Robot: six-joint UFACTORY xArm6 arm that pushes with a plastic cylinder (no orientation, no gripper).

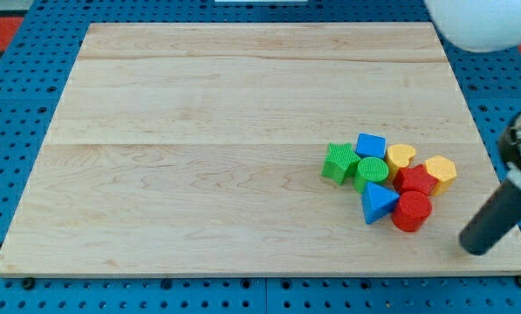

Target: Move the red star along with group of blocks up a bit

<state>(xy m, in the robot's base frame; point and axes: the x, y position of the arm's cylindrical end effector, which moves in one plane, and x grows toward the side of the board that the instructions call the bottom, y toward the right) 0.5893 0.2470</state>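
The blocks sit bunched together at the board's lower right. The red star (pixel 414 180) is in the middle of the bunch, touching the yellow heart (pixel 401 156) above it, the yellow hexagon (pixel 441 169) to its right and the red cylinder (pixel 411 211) below it. A green star (pixel 339 162), a blue cube (pixel 371 146), a green cylinder (pixel 372 171) and a blue triangle (pixel 379 203) lie on the left side. My rod comes in from the view's right; my tip (pixel 476 244) rests to the lower right of the red cylinder, apart from it.
The wooden board (pixel 243 131) lies on a blue pegboard surface. The board's right edge and bottom edge are close to my tip. A white rounded part of the arm (pixel 483 22) fills the view's top right corner.
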